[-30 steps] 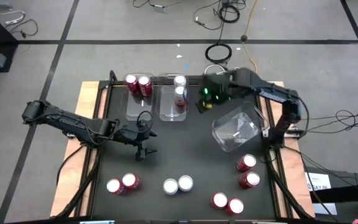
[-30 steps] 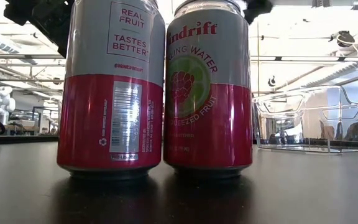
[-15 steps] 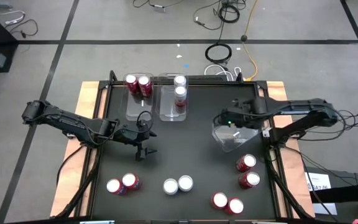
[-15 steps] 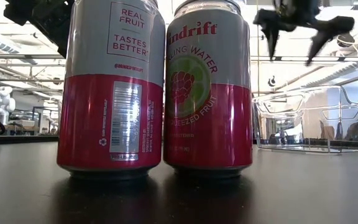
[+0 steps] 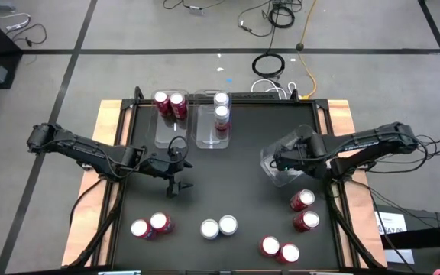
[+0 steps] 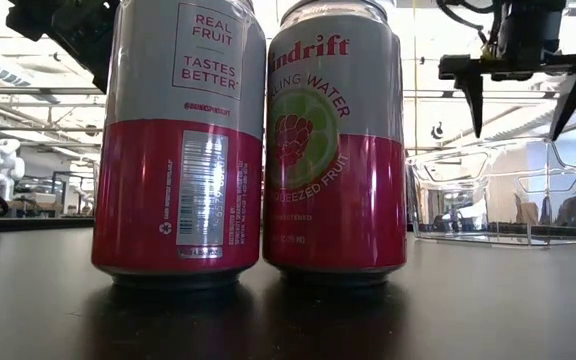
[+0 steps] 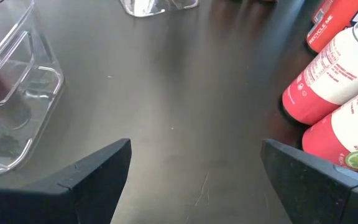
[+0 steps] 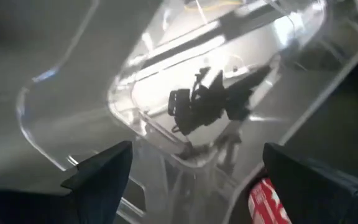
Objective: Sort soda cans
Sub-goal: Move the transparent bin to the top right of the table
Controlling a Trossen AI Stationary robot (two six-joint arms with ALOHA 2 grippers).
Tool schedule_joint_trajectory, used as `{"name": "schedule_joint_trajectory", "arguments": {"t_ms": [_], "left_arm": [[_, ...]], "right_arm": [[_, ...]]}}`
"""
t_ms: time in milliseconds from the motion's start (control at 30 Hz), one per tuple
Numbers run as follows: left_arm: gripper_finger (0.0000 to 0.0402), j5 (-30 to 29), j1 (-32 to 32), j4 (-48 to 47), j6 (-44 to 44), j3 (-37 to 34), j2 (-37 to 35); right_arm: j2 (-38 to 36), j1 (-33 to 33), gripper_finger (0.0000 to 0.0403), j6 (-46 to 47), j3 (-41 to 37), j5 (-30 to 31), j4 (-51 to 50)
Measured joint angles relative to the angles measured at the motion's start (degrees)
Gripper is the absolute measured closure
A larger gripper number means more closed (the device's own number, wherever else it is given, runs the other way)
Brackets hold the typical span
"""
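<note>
Soda cans stand on the black table: two red ones (image 5: pixel 169 102) in the far-left clear bin, two more (image 5: pixel 221 108) in the bin beside it, and pairs along the near edge (image 5: pixel 150 225) (image 5: pixel 218 227) (image 5: pixel 279 249) and at the right (image 5: pixel 304 210). My right gripper (image 5: pixel 279 160) (image 6: pixel 520 125) hangs open, fingers pointing down, just above an empty clear bin (image 5: pixel 290 169) (image 8: pixel 166 81), touching nothing. My left gripper (image 5: pixel 177 183) (image 7: pixel 194 155) waits open at mid-left above the bare table.
The empty bin (image 6: pixel 508 195) sits askew on the table's right half, close to the right-hand cans. Two cans (image 6: pixel 253 140) stand right before the low camera and block much of its view. Bare table shows in the middle (image 5: pixel 228 176).
My right gripper has swung from the far bins toward the table's near-right, come down over the empty bin and rolled its wrist, staying open. The bin and the cans have kept their places.
</note>
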Motion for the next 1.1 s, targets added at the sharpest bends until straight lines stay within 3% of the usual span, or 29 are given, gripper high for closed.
{"name": "schedule_joint_trajectory", "arguments": {"t_ms": [267,567,833,967,1100], "left_arm": [[0.0034,-0.1,0.0,0.0,0.5,0.0,0.0],[0.0034,-0.2,1.7,-0.5,0.5,0.0,0.0],[0.0034,-0.2,3.1,-3.8,0.4,0.0,0.0],[0.0034,-0.2,3.1,-3.8,0.3,0.0,0.0],[0.0034,-0.3,3.1,-3.9,0.3,0.0,0.0]], "right_arm": [[0.0,6.3,0.0049,11.6,0.0,-4.0,-2.9],[0.5,4.9,0.0049,12.2,-1.6,-5.7,-2.8],[0.6,4.0,0.005,12.1,-10.0,-7.0,8.0],[0.6,3.5,0.0077,11.3,-13.8,-6.9,12.3],[0.6,3.3,0.0141,9.3,-16.4,-6.8,16.2]]}}
